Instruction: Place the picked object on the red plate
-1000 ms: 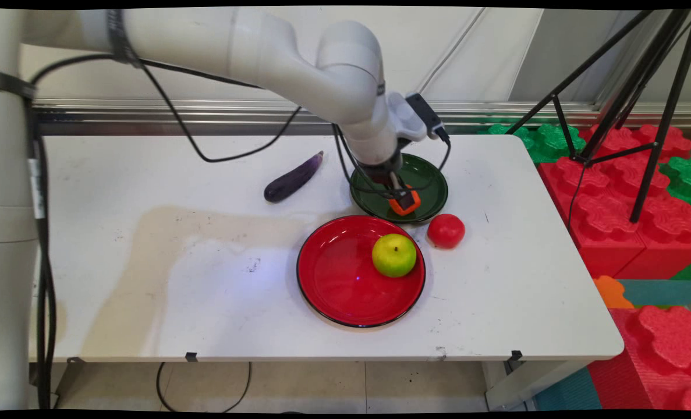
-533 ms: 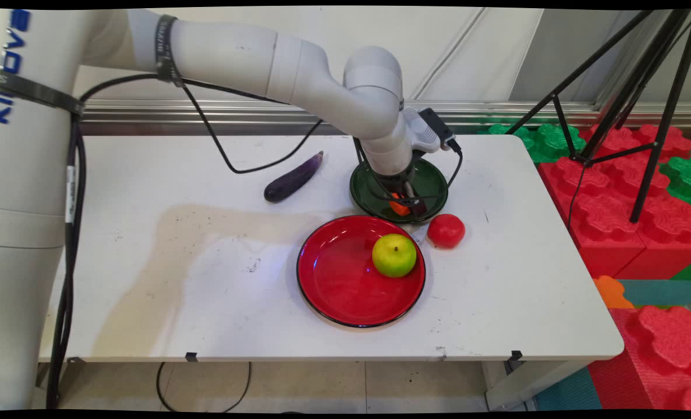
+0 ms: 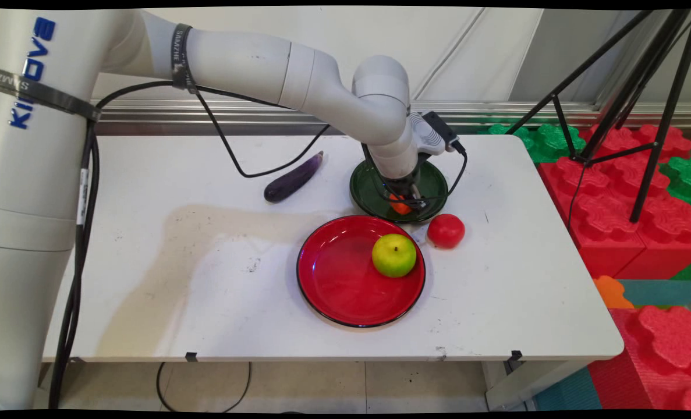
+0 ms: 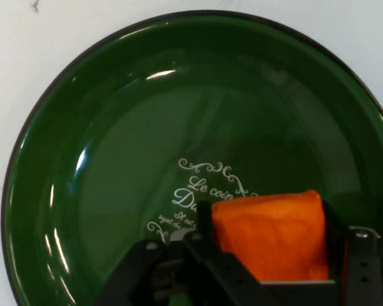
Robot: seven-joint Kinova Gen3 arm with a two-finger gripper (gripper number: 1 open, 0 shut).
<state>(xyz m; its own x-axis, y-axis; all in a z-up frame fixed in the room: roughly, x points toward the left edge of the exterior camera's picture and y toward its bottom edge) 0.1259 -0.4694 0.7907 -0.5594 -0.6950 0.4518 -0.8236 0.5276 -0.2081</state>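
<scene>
Nearest the camera, a red plate (image 3: 345,285) rests on the white table (image 3: 205,302), with a green apple (image 3: 394,255) lying on the plate's right side. Just beyond the plate's right rim, a red tomato (image 3: 446,230) sits on the bare tabletop, close to the apple but off the plate. Behind these stands a green plate (image 3: 368,189) (image 4: 115,159), its near rim just beside the red plate's far rim. The gripper (image 3: 404,201) (image 4: 271,245) is lowered over the near part of the green plate, its jaws pinching an orange block (image 3: 400,205) (image 4: 271,239) between them. In the hand view the block fills the gap between the two black fingers (image 4: 204,220), and white ornamental lettering on the plate's floor shows just beside it. Whether the block touches the plate's surface cannot be told. To the left of the green plate, well apart from it, a purple eggplant (image 3: 294,177) lies diagonally on the table. Farther back and to the right, off the table, red and green foam blocks (image 3: 613,192) are stacked, with a black tripod (image 3: 642,105) standing among them.
</scene>
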